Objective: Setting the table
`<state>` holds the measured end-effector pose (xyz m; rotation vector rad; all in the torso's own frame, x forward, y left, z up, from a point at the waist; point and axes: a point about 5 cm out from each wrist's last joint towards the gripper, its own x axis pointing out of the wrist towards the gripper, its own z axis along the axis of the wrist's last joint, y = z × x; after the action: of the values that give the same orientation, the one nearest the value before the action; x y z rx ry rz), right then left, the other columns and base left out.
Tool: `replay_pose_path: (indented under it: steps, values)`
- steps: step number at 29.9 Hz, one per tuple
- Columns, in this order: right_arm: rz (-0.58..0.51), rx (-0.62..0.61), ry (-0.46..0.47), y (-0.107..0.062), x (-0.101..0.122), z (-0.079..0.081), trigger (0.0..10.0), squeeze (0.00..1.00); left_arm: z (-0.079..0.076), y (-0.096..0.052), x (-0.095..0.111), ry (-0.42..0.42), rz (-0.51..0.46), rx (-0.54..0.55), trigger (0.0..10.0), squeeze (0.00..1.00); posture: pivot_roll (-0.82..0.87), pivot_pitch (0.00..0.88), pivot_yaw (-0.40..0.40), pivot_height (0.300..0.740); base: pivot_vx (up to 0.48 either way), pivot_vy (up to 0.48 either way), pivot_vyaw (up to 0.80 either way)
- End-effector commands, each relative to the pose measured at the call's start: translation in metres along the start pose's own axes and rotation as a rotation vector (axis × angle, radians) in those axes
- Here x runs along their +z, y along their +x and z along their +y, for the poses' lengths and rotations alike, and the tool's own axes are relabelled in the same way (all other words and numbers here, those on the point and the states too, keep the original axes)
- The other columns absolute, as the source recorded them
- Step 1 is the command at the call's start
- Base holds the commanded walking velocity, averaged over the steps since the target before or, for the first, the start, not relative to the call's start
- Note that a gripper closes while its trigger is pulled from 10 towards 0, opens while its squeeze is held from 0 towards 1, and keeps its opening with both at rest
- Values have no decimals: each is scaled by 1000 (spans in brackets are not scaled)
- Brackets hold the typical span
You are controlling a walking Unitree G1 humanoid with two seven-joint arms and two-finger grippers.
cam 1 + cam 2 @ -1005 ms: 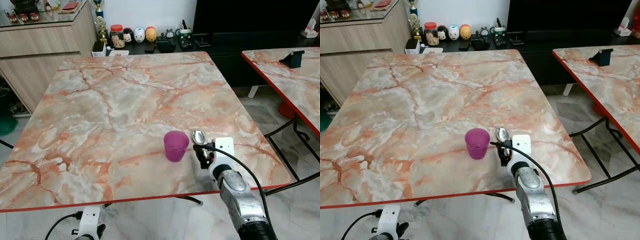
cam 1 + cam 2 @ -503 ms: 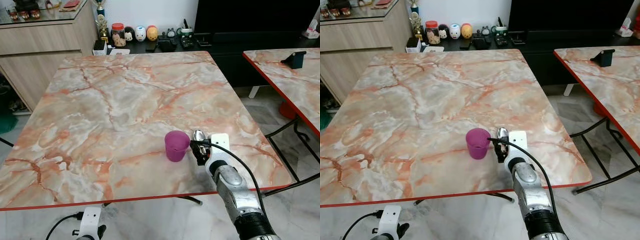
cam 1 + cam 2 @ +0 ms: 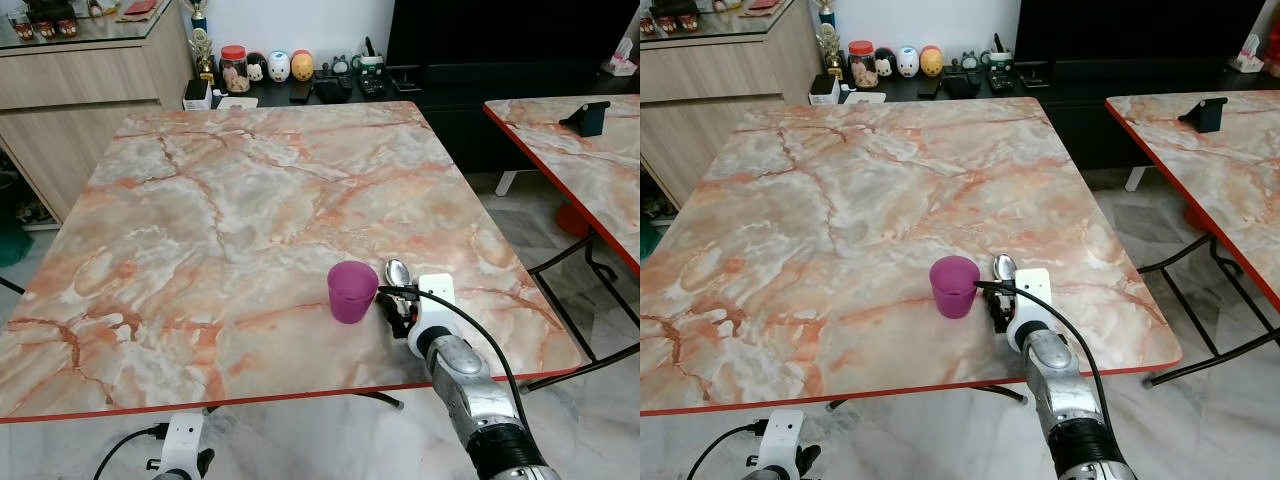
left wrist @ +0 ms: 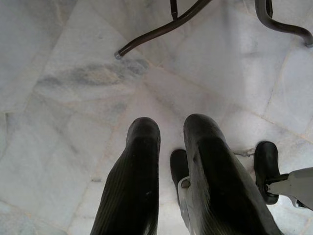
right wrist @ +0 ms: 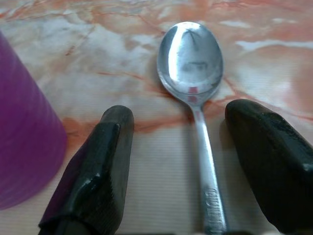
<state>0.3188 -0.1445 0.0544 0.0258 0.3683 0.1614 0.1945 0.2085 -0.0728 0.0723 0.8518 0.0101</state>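
Spread wide, the right gripper straddles the spoon lying flat on the table just beside the purple cup, which a careless withdrawal could knock over.

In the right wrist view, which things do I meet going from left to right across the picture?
Cup → one claw finger → spoon → the other claw finger. All of them are over the marble table.
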Motion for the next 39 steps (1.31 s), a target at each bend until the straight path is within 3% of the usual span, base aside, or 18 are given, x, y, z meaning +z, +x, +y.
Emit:
replay_pose_path:
  steps: [1,8,9,24,39]
  values:
    - [5,11,12,1,-1,2,10000,0,1,-1,-3,-5,16,7,10000,0,9,0,-17,740,0,0,0]
    - [46,25,6,2,-10,6,10000,0,1,-1,-4,-4,19,5,10000,0,9,0,-17,740,0,0,0]
    - [72,13,3,1,-14,4,0,0,1,-1,-4,-7,19,5,10000,0,11,0,-19,740,0,0,0]
    - [120,-2,-11,0,-24,2,0,0,0,-1,-4,-18,19,-3,10000,0,9,0,-19,740,0,0,0]
    - [96,-48,-19,-1,-21,0,0,0,0,-1,-4,-20,20,-6,10000,0,10,0,-16,740,0,0,0]
